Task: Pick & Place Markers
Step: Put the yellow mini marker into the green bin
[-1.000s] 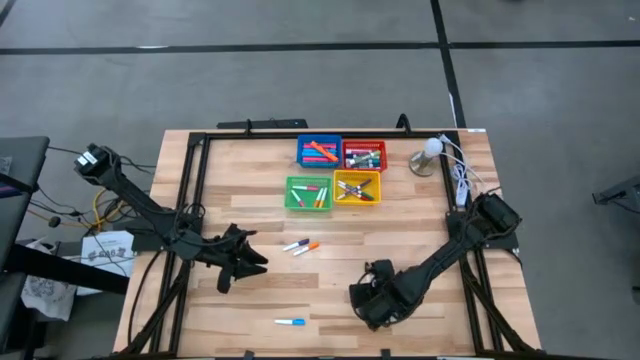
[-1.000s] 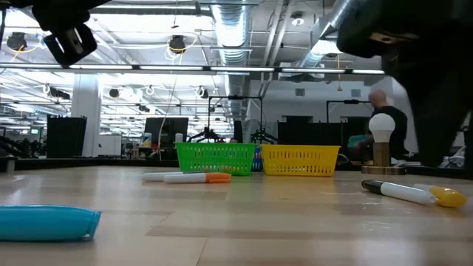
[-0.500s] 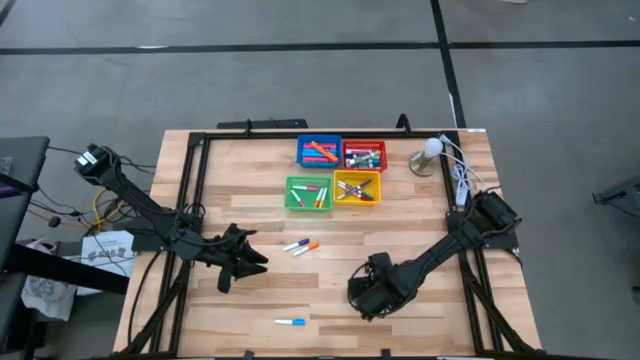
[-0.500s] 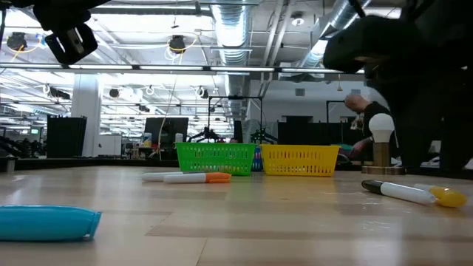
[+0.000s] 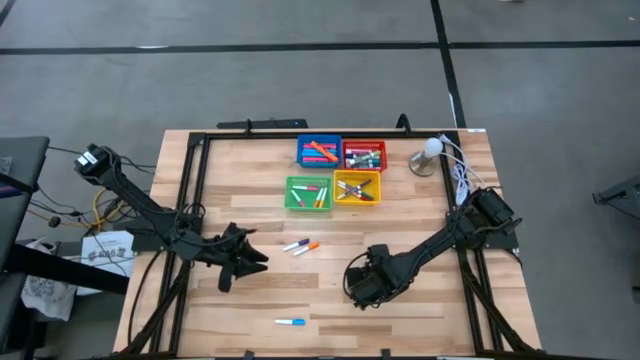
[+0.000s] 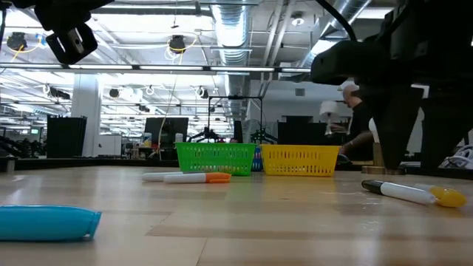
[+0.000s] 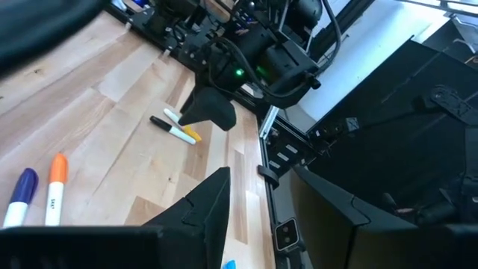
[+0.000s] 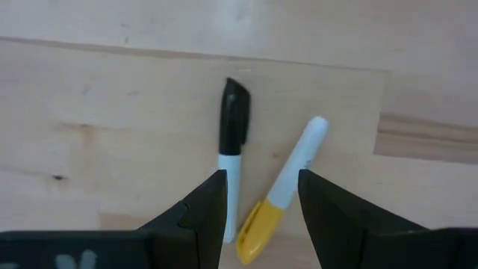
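Observation:
Two markers lie side by side on the wood: a black-capped marker (image 8: pixel 231 149) and a yellow-capped marker (image 8: pixel 287 179), both white-bodied and also seen in the low view as the black-capped marker (image 6: pixel 395 191) and the yellow-capped marker (image 6: pixel 446 196). My right gripper (image 8: pixel 261 213) (image 5: pixel 358 285) hovers over them, open, touching neither. A blue marker (image 5: pixel 293 245) and an orange marker (image 5: pixel 308 246) lie mid-table. A light-blue-capped marker (image 5: pixel 290 322) lies near the near edge. My left gripper (image 5: pixel 247 262) (image 7: pixel 224 148) waits open above the table's left part.
Four trays with markers sit toward the far edge: blue tray (image 5: pixel 302 150), red tray (image 5: pixel 383 155), green tray (image 5: pixel 290 193), yellow tray (image 5: pixel 376 187). A bulb on a stand (image 5: pixel 428 155) and cables (image 5: pixel 460 180) are at the far right. A person (image 6: pixel 355 118) stands behind the table.
My right gripper has moved toward the table's left and a little toward its far edge, staying open. The markers have kept still. The person in the background has shifted left in the low view.

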